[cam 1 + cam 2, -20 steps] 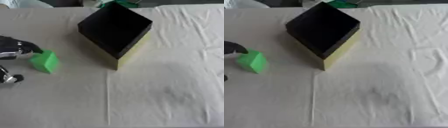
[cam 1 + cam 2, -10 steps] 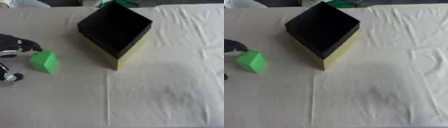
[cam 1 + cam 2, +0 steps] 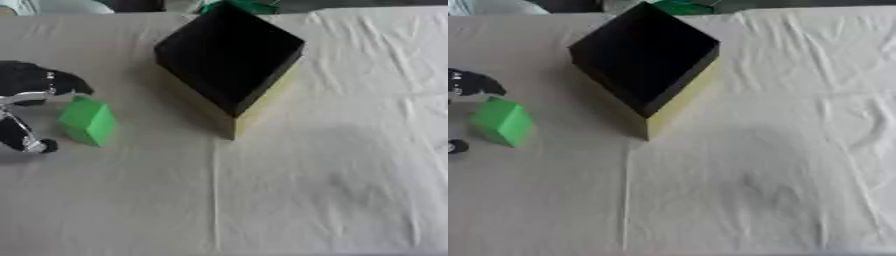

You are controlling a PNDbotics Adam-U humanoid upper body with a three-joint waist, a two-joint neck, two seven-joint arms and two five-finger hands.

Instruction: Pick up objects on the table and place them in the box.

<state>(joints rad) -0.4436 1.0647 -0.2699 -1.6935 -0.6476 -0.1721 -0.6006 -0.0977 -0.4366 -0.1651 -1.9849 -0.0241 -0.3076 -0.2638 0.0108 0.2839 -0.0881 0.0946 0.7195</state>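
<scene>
left hand [image 3: 31, 100] beside green block [image 3: 87, 121]

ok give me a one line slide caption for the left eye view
Robot's left hand beside a small green block on a white cloth, left of the open black box.

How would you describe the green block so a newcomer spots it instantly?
Start at the big black box on the white cloth. Look toward the view's left edge, where the robot's left hand reaches in. The green block beside it is the only bright green solid there.
</scene>
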